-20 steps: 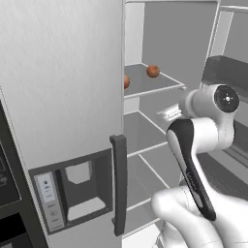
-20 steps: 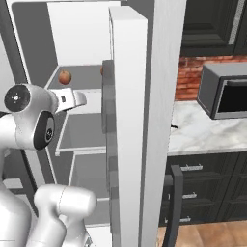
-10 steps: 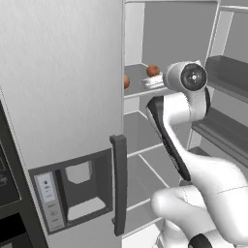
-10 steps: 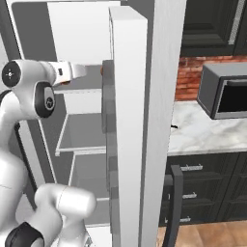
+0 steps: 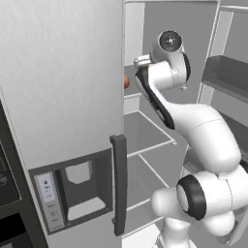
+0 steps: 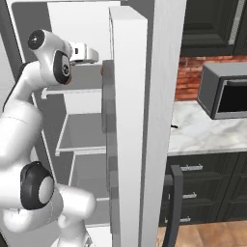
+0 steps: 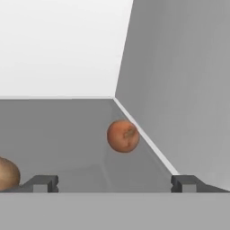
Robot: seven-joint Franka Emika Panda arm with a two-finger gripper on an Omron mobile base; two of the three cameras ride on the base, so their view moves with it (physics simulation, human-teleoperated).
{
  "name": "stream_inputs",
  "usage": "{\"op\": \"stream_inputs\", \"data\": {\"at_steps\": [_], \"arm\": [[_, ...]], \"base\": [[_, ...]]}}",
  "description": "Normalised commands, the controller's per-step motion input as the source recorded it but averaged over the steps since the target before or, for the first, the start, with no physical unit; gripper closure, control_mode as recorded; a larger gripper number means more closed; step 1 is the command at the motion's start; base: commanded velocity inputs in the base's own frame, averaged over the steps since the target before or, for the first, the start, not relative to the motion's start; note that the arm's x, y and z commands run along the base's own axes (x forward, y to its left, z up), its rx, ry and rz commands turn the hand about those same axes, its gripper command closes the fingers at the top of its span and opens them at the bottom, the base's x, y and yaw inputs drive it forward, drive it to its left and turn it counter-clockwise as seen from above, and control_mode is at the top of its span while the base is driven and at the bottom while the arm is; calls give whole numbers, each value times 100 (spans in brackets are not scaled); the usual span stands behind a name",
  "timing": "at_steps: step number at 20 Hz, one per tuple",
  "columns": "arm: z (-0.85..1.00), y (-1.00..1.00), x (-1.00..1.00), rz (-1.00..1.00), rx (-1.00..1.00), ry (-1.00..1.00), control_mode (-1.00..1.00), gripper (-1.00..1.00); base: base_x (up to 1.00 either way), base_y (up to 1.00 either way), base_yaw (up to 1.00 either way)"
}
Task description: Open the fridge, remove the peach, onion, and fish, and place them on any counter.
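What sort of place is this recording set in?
A rendered home kitchen, most likely. The fridge stands open with its grey shelves showing, a marbled counter runs over black cabinets, and a microwave sits against a brick backsplash.

The left base view looks from behind the arm's left into the open fridge (image 5: 72, 87), close to its closed door. The right base view faces the same fridge (image 6: 130, 120) from the right, taking in the counter (image 6: 207, 130). The hand view looks closely along a fridge shelf (image 7: 67, 134)
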Motion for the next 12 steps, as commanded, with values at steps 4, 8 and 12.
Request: {"op": "stream_inputs", "data": {"at_steps": [4, 8, 12], "arm": [[-32, -19, 78, -10, 0, 16, -100, -100], [-30, -20, 58, -11, 0, 9, -100, -100], [-31, -17, 35, -9, 0, 6, -100, -100]], "base": [[0, 0, 0], [0, 0, 0], [0, 0, 0]]}}
